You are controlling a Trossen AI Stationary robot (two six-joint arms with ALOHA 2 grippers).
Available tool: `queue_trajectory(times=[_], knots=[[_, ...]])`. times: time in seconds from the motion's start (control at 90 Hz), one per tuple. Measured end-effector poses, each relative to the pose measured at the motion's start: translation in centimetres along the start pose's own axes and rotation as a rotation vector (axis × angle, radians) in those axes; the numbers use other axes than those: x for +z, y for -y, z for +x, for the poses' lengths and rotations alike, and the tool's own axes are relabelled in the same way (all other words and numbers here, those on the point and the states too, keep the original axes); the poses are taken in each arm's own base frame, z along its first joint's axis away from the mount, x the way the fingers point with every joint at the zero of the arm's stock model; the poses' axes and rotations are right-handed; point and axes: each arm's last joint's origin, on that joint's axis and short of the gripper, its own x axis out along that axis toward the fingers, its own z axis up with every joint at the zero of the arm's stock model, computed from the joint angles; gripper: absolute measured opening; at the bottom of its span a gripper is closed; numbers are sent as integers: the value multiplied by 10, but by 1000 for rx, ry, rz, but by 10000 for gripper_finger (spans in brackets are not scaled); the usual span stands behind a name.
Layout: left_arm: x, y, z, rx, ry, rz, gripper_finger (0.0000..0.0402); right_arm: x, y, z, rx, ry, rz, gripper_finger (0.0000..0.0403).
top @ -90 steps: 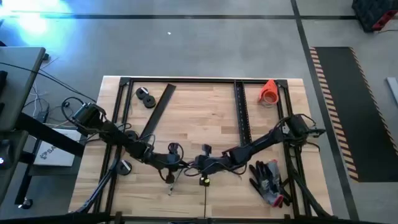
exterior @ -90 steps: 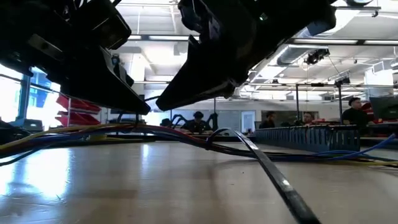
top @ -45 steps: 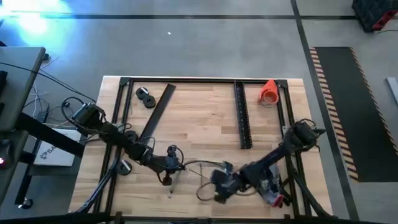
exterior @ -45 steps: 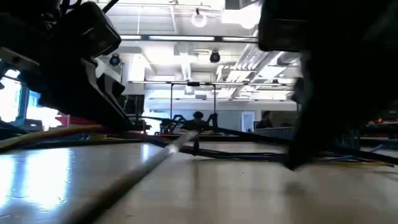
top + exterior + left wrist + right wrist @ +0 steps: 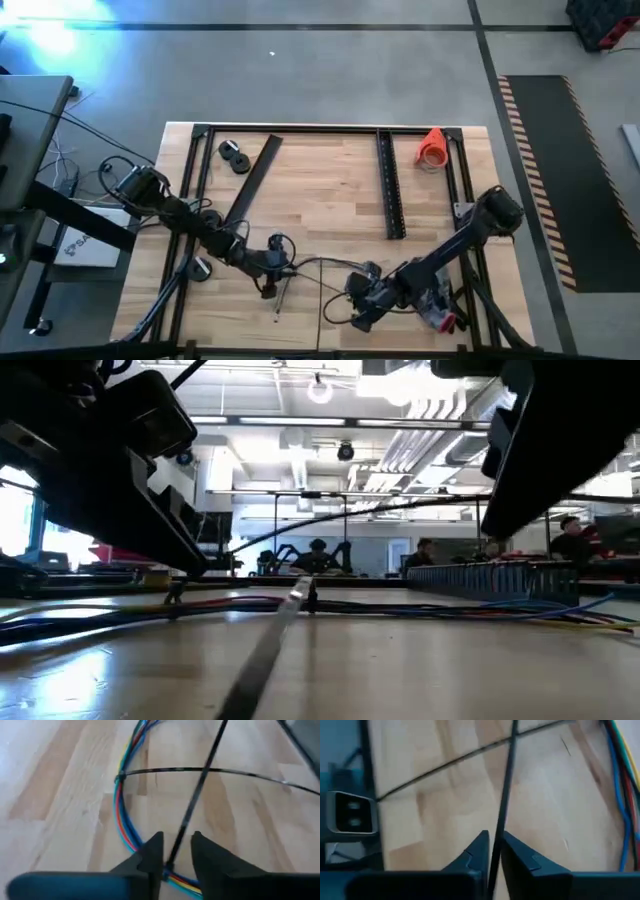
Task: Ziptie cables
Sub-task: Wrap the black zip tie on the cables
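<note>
The cables point(image 5: 122, 815) lie on the wooden table point(image 5: 320, 190) as a bundle of blue, red, yellow and green wires, curving away from the left gripper point(image 5: 175, 851) and running right under its fingertips. A black zip tie point(image 5: 200, 775) is looped around the bundle a little way ahead of that gripper; its loop cinches the wires at one side and its long tail arcs off across the table. Another thin black strand runs from the wires at the left gripper's fingertips up across that tail; the fingers stand narrowly apart with the strand between them, open around it just above the wires.

The right gripper point(image 5: 492, 851) sits near the table's front edge, fairly close to the left one in the high view point(image 5: 365, 305). Its fingers are nearly closed on the thin black tail of the zip tie point(image 5: 506, 785), which stretches straight ahead from between them. The coloured cables point(image 5: 622, 795) lie off to one side of this gripper, not touching it.
</note>
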Motion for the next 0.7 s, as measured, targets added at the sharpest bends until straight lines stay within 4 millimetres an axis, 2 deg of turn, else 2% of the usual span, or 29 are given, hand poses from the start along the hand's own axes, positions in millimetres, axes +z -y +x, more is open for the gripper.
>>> queue_trajectory(times=[0.144,0.333,0.478,0.7], knots=[[9,4,-10,-69,8,-36,150,8,5,-13,6,-12,-46,130],[16,6,-30,-21,14,19,159,27,6,-15,67,96,-111,207],[13,5,-30,-11,-20,98,154,48,11,10,105,240,-112,226],[3,2,-22,10,-71,130,152,65,28,57,75,330,-130,208]])
